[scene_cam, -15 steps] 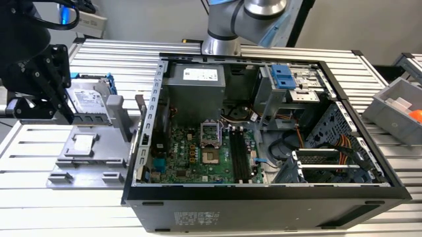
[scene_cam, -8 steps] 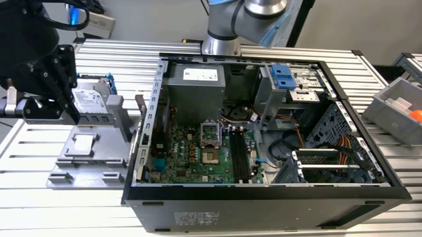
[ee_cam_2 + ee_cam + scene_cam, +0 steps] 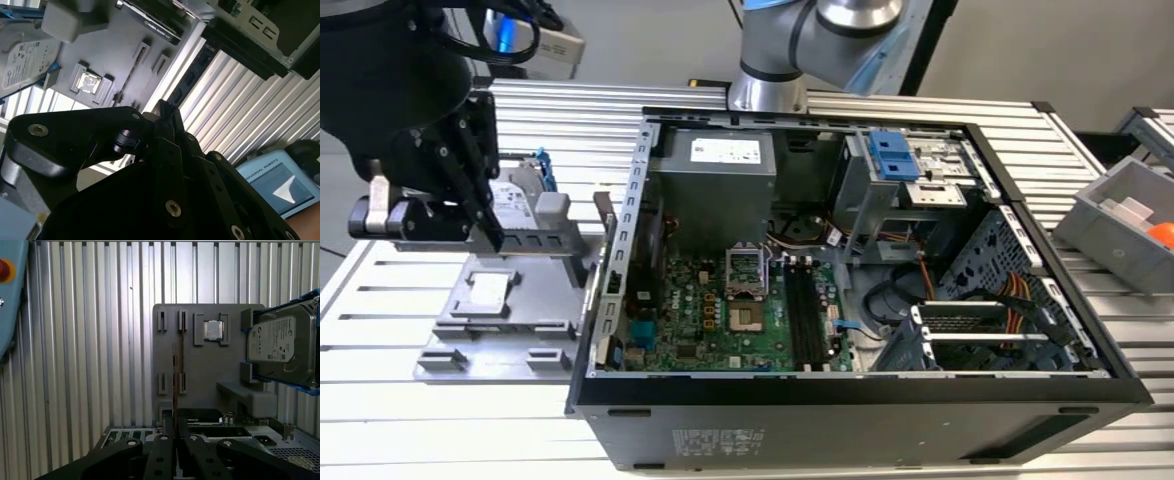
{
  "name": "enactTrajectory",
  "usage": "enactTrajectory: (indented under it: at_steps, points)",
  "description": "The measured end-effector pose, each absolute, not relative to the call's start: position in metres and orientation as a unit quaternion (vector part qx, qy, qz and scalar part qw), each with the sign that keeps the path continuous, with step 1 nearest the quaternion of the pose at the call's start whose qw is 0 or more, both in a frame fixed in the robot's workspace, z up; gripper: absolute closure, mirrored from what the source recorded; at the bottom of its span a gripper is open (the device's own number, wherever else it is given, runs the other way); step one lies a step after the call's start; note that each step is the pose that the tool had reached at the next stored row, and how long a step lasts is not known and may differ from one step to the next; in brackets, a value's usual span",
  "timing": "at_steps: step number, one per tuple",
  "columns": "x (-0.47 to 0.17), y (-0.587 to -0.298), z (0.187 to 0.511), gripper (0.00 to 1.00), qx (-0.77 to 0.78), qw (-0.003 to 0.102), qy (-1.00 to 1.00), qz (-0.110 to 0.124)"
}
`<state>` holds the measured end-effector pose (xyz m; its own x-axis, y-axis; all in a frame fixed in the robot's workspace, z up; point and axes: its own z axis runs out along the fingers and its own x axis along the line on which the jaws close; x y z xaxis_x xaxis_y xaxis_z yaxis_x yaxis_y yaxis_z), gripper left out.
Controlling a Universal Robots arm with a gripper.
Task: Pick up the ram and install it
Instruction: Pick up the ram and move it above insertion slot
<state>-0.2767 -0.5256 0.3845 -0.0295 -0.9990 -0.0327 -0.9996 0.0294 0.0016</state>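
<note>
Long thin flat ram stick point(image 3: 175, 371) (seen edge-on, so its colour is not readable) is clamped between the narrowly closed jaws of the black gripper point(image 3: 175, 432). It is held above the grey plastic parts tray point(image 3: 200, 371), apparently clear of the tray's holders. Pick is judged done. Install is left: the black memory slots point(image 3: 803, 322) on the green motherboard point(image 3: 700, 320), inside the open black computer case point(image 3: 854, 405), look empty and are well apart from the gripper.
</note>
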Motion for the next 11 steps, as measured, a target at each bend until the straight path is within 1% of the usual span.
enactTrajectory:
  at_steps: [11]
  points:
    - [-0.259, -0.524, 0.384, 1.00, -0.697, 0.011, 0.717, 0.012]
